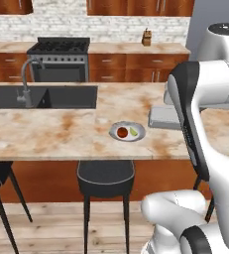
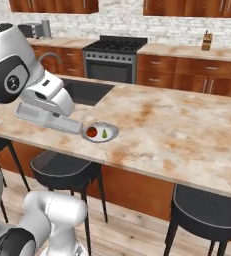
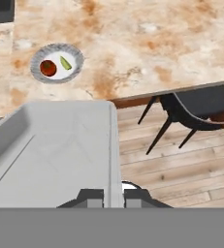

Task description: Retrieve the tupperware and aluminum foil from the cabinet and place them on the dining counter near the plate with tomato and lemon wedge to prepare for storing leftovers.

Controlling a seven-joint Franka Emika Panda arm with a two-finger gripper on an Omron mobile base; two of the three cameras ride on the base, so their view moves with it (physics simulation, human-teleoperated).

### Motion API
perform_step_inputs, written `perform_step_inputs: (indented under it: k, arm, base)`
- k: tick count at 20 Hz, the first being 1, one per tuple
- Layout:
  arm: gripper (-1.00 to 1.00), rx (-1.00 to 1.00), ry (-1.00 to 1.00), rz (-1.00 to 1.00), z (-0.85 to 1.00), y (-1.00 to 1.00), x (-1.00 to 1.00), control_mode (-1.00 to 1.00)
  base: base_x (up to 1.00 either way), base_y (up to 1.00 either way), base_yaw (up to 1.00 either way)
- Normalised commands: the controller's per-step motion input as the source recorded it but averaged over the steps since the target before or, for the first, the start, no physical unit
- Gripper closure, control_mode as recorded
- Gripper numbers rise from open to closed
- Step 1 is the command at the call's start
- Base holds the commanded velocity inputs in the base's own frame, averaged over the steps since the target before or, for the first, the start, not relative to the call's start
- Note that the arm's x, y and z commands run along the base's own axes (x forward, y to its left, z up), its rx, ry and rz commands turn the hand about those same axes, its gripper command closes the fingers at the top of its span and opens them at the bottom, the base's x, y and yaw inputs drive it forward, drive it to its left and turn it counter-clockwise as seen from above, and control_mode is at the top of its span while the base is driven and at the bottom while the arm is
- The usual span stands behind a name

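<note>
Over the counter's (image 1: 61, 134) near edge, your jaws (image 3: 113, 196) grip the shallow pale grey plastic tupperware (image 3: 60, 145) near the round grey plate (image 3: 56, 63); setting it down and fetching foil remain.

A shallow pale grey plastic container (image 2: 47, 119) is hanging tilted under the white arm's hand, above the long beige marble-look worktop (image 2: 177, 130) with rust-brown veining. Its lower end is sitting just beside a small round grey plate (image 2: 112, 131), which is carrying a small red tomato (image 2: 91, 132) and a yellow-green wedge (image 2: 105, 133). Three dark stools (image 2: 64, 171) are standing below the worktop's edge.
</note>
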Motion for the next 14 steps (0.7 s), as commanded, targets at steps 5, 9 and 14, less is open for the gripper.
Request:
perform_step_inputs:
  k: [5,9,14]
  arm:
    - [1.0,0.0,0.0,0.0,0.0,0.0,0.0,1.0]
    - [1.0,0.0,-0.01,-0.02,-0.06,0.09,0.1,-1.0]
    - [1.0,0.0,-0.14,0.01,-0.51,0.17,0.33,-1.0]
  base:
    - [0.7,0.79,-0.3]
    - [0.44,0.43,-0.17]
    - [0.0,0.0,0.0]
